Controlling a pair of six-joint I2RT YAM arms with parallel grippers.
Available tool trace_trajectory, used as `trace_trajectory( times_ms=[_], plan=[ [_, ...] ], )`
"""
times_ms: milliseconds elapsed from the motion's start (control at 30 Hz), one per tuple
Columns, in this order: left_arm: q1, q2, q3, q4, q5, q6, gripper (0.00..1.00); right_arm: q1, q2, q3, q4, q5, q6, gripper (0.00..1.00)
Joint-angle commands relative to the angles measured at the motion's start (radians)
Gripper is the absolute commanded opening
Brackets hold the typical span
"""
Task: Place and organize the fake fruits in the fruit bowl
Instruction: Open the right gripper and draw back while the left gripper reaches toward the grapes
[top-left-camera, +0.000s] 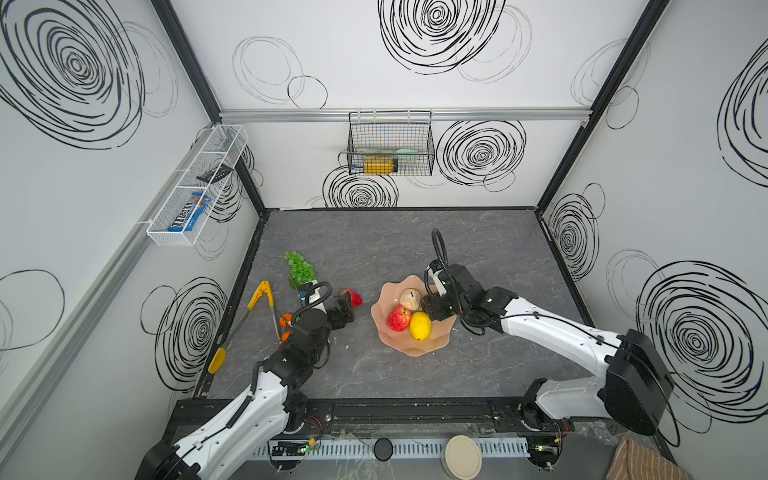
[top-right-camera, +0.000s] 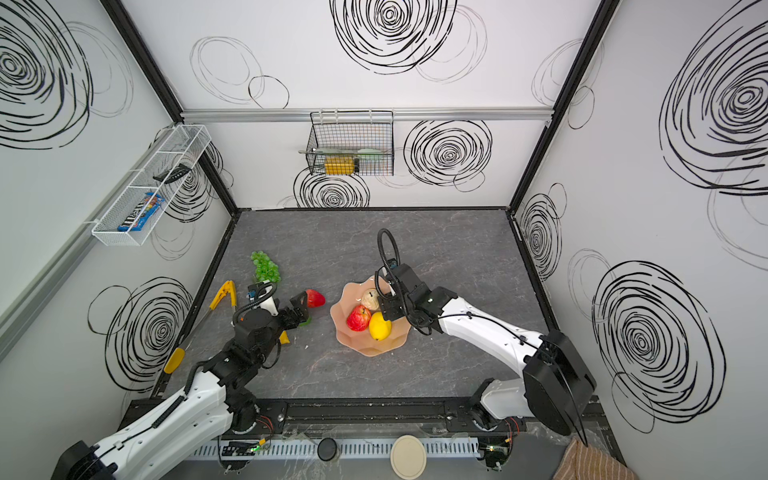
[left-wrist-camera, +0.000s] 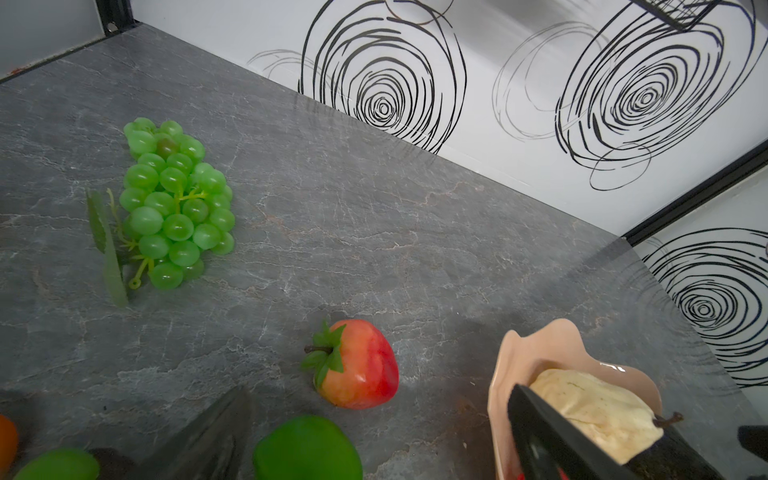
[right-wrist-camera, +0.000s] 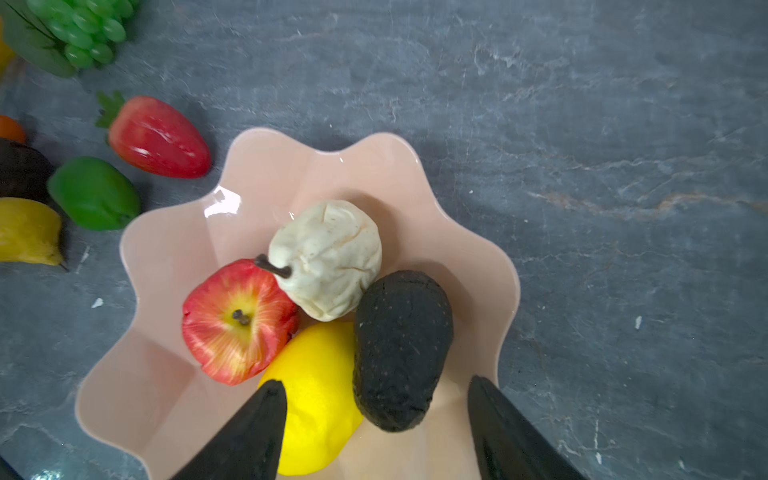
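The peach-pink fruit bowl (top-left-camera: 415, 349) sits mid-table and holds a red apple (top-left-camera: 398, 318), a yellow lemon (top-left-camera: 420, 326), a beige pear (top-left-camera: 410, 299) and a dark avocado (right-wrist-camera: 401, 353). My right gripper (right-wrist-camera: 374, 384) hangs open over the bowl's right side; the avocado lies free between its fingers, touching neither. On the table to the left are the strawberry (left-wrist-camera: 357, 370), a lime (left-wrist-camera: 307, 449), the grape bunch (top-left-camera: 300, 268) and small oranges (top-left-camera: 286, 320). My left gripper (left-wrist-camera: 380, 390) is open, low by the strawberry and lime.
Yellow-handled tongs (top-left-camera: 262, 299) lie along the left edge of the table. A yellow piece (right-wrist-camera: 29, 230) and a dark fruit (right-wrist-camera: 20, 170) sit near the lime. A wire basket (top-left-camera: 390, 143) hangs on the back wall, a white one (top-left-camera: 195, 187) on the left wall.
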Motion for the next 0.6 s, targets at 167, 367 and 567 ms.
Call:
trace_trajectory(
  times_ms=[167, 367, 567],
  plan=[
    [-0.011, 0.085, 0.102, -0.098, 0.005, -0.073, 0.99, 0.006, -0.234, -0.082, 0.056, 0.011, -0.028, 0.74],
    [-0.019, 0.204, 0.217, -0.266, -0.048, -0.146, 0.99, 0.005, -0.469, -0.344, 0.291, 0.003, 0.013, 0.76],
    [-0.015, 0.366, 0.335, -0.327, -0.003, -0.147, 0.98, 0.005, -0.589, -0.478, 0.37, -0.031, 0.06, 0.76]
  ],
)
